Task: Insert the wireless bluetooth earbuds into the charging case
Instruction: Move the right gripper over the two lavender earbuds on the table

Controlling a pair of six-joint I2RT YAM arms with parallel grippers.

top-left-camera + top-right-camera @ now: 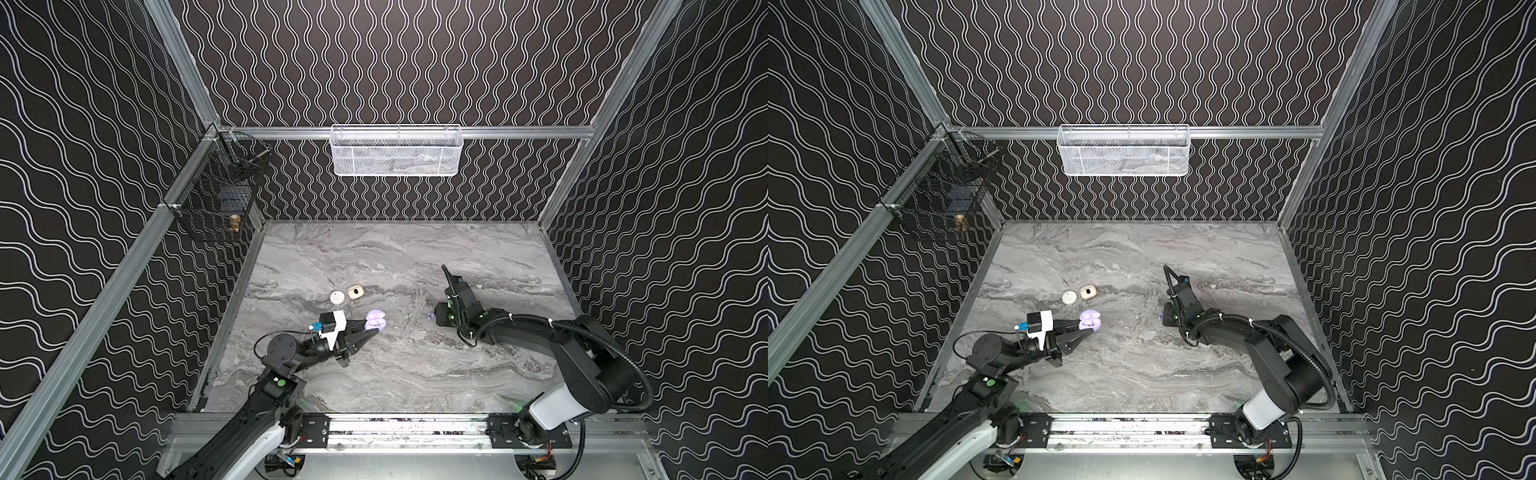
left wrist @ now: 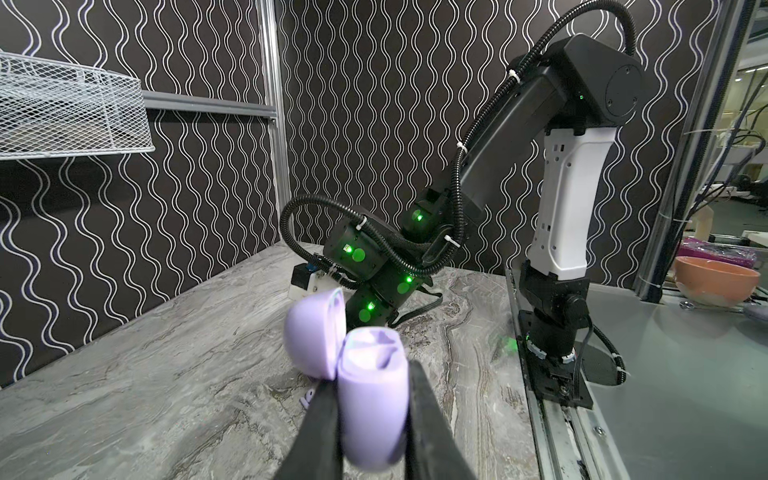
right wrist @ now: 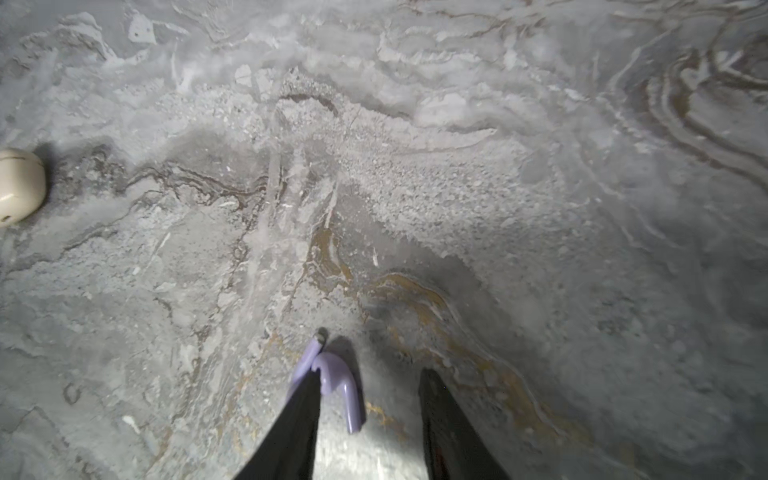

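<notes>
Earbuds point(image 3: 336, 382), two tiny stemmed pieces of pale lavender plastic, lie touching each other on the grey marble-patterned desk point(image 1: 395, 374). They are about midway between its far and near edges and somewhat closer to its right edge than to its left. In both top views they show only as a small lilac speck point(image 1: 430, 316) point(image 1: 1160, 316) just left of the right arm's wrist.

The right gripper point(image 3: 370, 374) stands over them with its jaws clearly apart. One black finger point(image 3: 305, 407) overlaps the earbuds' edge, the other stands off across a bare strip of desk, and nothing is clamped between them.

The lavender oval plastic charging case point(image 2: 370, 399) is well to the left of the earbuds, in the desk's left half point(image 1: 375, 318) point(image 1: 1089, 319). Its rounded lid point(image 2: 311, 332) is swung open, showing the moulded hollows inside. The left gripper point(image 2: 372, 374) is closed on the case's lower body, one black finger pressed against each side. The case is held well above the desk.

Beyond the case, toward the far edge, lie a round white plastic case point(image 1: 337, 297) and a beige rounded case point(image 1: 355, 291), close beside one another.

A white mesh basket point(image 1: 397, 151) hangs on the back wall, and a black wire basket point(image 1: 216, 195) hangs above the far left corner.
</notes>
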